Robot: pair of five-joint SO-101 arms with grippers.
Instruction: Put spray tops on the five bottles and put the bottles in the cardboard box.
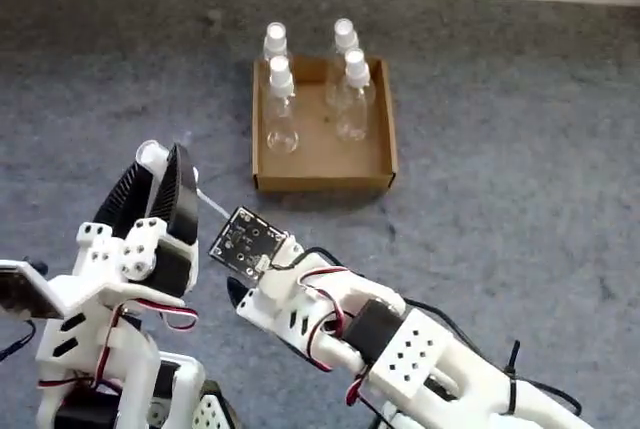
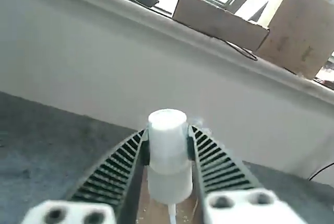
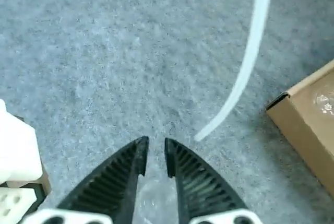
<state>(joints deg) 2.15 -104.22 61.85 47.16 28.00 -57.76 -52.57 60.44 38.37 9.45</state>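
- Left gripper point(image 2: 167, 131) clenches a white cylindrical spray top point(image 2: 167, 153) with a thin trailing tube point(image 3: 245, 62).
- Four clear, capped bottles point(image 1: 350, 109) stand in the shallow cardboard box point(image 1: 325, 184) toward the table's point(image 1: 500, 209) far edge.
- Right gripper point(image 3: 155, 153) is over grey felt; grasp cannot be told.

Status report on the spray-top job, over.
Left gripper shut on white plastic spray top, thin tube dangling. Right gripper low over grey carpet by tube tip. Four capped clear bottles in cardboard box. Nothing blocking box.
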